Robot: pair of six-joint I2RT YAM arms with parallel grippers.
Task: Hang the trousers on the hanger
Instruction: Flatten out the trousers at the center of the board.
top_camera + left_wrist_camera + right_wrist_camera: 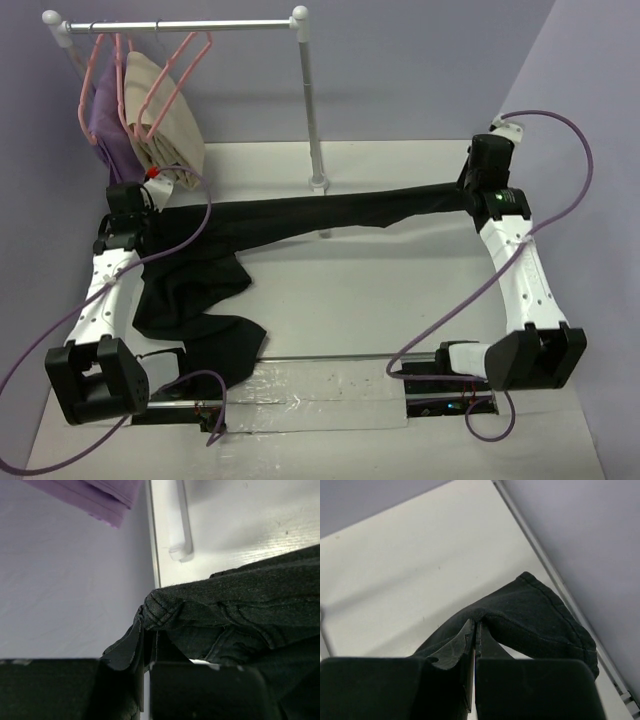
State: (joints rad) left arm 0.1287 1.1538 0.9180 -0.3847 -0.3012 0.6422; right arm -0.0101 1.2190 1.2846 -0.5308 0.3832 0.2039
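Both pairs of jaws pinch tight on cloth: the left gripper point(147, 635) at a seamed corner, the right gripper point(474, 630) near a hem. The trousers point(330, 215) stretch across the table point(400, 290) — probably spread for folding over the hanger point(185, 62), hooked on the rail point(180, 24) — well apart.

The long black fabric trousers point(330, 212) span the white bench point(400, 300) from left to right. One end is pinched in the left gripper point(145, 642), the other in the right gripper point(474, 630). Their loose leg is heaped at the near left. Behind them, at the far left, thin pink hangers hang on the white metal rail point(180, 25).
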